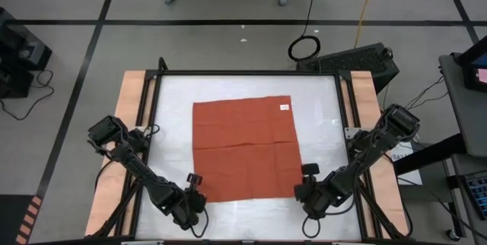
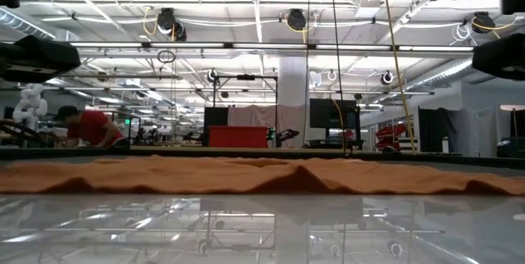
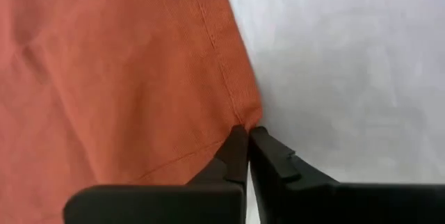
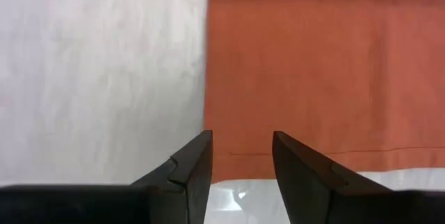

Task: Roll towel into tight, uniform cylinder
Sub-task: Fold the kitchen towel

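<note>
towel (image 1: pixel 243 147) flat | left pincer (image 3: pixel 247 135) clamped on its corner | right pincer (image 4: pixel 240 156) apart at opposite corner

Towel (image 1: pixel 243 147) flat on table (image 1: pixel 319 100) centre

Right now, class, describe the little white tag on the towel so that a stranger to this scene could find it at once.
Start with the white table seen from above; the rust-orange towel lies flat in its middle. Go to the towel's far corner on the right arm's side: the white tag sits just inside it, the only pale mark on the plain cloth.
</note>
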`<control>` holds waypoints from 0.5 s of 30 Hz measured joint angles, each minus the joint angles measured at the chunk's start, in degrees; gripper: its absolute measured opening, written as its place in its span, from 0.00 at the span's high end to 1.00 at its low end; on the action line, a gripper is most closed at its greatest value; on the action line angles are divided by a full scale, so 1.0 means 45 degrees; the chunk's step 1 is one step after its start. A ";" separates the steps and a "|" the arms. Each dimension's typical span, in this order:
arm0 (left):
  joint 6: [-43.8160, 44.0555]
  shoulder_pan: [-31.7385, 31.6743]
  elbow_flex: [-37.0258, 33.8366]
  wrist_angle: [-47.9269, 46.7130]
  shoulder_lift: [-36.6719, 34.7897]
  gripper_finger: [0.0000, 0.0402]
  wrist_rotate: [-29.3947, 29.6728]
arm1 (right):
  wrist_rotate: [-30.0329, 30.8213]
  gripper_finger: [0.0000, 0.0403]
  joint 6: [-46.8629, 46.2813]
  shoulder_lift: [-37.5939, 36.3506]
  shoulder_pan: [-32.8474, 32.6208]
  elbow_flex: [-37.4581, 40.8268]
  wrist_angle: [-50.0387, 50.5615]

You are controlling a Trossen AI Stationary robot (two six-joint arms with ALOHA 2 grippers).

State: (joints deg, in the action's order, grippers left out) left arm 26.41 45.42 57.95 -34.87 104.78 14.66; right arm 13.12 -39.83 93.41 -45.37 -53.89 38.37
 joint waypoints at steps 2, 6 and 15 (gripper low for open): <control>0.0000 -0.0017 0.0000 -0.0021 0.0000 0.98 0.0006 | -0.0026 0.64 0.0010 0.0093 -0.0144 0.0077 -0.0343; 0.0015 -0.0017 0.0000 -0.0062 0.0004 0.98 0.0034 | -0.0215 0.60 -0.0010 0.0194 -0.0265 0.0545 -0.1105; 0.0019 -0.0017 0.0000 -0.0135 0.0004 0.98 -0.0005 | -0.0282 0.61 -0.0581 0.0174 -0.0177 0.1412 -0.1742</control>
State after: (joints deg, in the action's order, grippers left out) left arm 26.50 45.34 57.95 -35.48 104.79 14.63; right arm 11.86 -42.45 94.19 -46.16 -47.54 30.53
